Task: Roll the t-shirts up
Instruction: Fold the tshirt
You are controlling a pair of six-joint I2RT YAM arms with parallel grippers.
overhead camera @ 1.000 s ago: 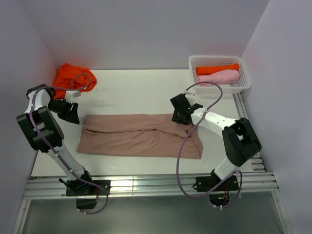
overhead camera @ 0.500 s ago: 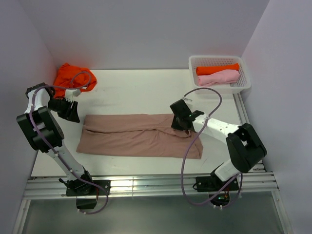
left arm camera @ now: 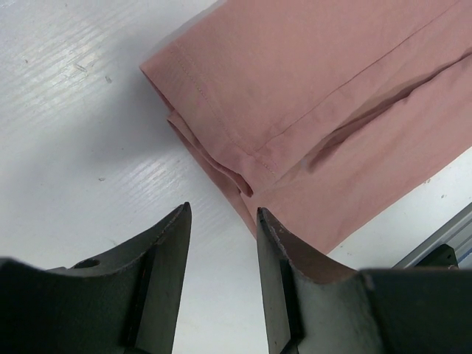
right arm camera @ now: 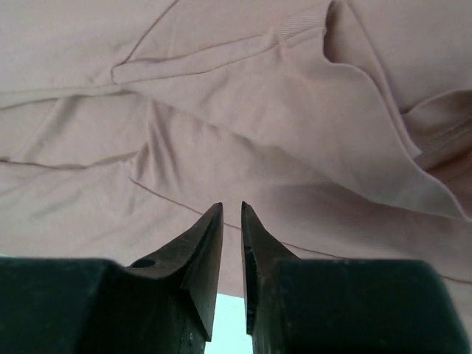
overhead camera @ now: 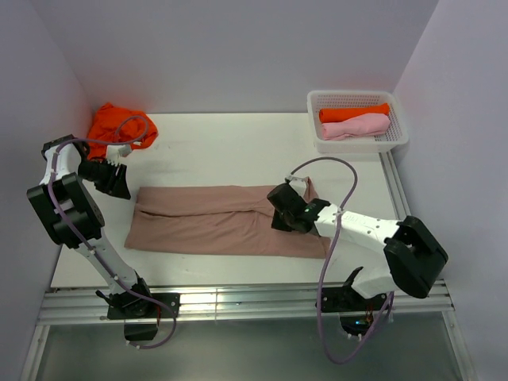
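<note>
A dusty pinkish-brown t-shirt lies flat, folded into a long band across the table's middle. My right gripper sits low over its right end, jaws almost together with nothing between them. A flap of that end stands lifted behind it. In the right wrist view cloth fills the frame beyond the right gripper. My left gripper hovers open just off the shirt's left end, and nothing is between the left gripper's jaws.
A crumpled bright orange t-shirt lies at the back left corner. A white mesh basket at the back right holds a rolled orange shirt and a rolled light pink one. Metal rails run along the near edge.
My right gripper closed over the shirt's right end and moved left and nearer, holding no cloth. The left gripper has hardly moved.
</note>
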